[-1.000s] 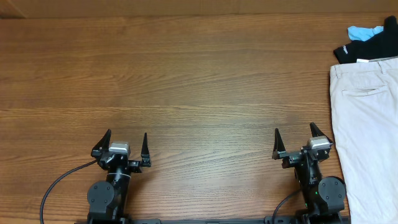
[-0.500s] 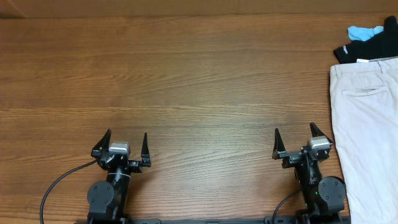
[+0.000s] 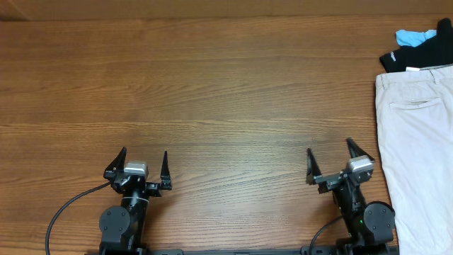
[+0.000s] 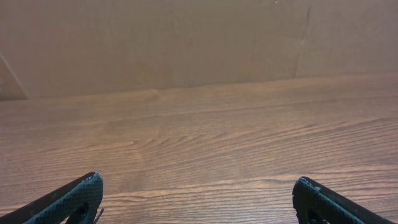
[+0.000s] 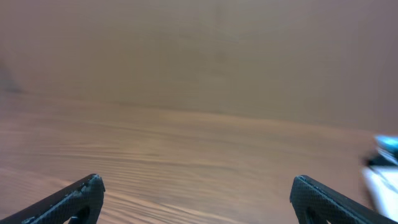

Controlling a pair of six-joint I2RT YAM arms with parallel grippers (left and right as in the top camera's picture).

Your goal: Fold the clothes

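Pale beige shorts [image 3: 417,142] lie flat along the table's right edge, waistband toward the back, one slit pocket showing; their pale edge [image 5: 387,186] shows at the far right of the blurred right wrist view. My right gripper [image 3: 329,153] stands open just left of the shorts, near the front edge, with nothing between its fingers. Over at the front left, my left gripper [image 3: 142,156] is open too, over bare wood. In both wrist views, the left wrist gripper [image 4: 198,182] and the right wrist gripper [image 5: 198,179] show only wide-apart black fingertips.
A black garment [image 3: 414,53] with a white label and a light blue cloth [image 3: 413,35] lie bunched at the back right corner, behind the shorts. A black cable [image 3: 67,209] trails from the left gripper. A brown wall rises behind the table.
My right gripper has shifted slightly left and turned a little, blurring its wrist view. The left arm and the shorts have not moved.
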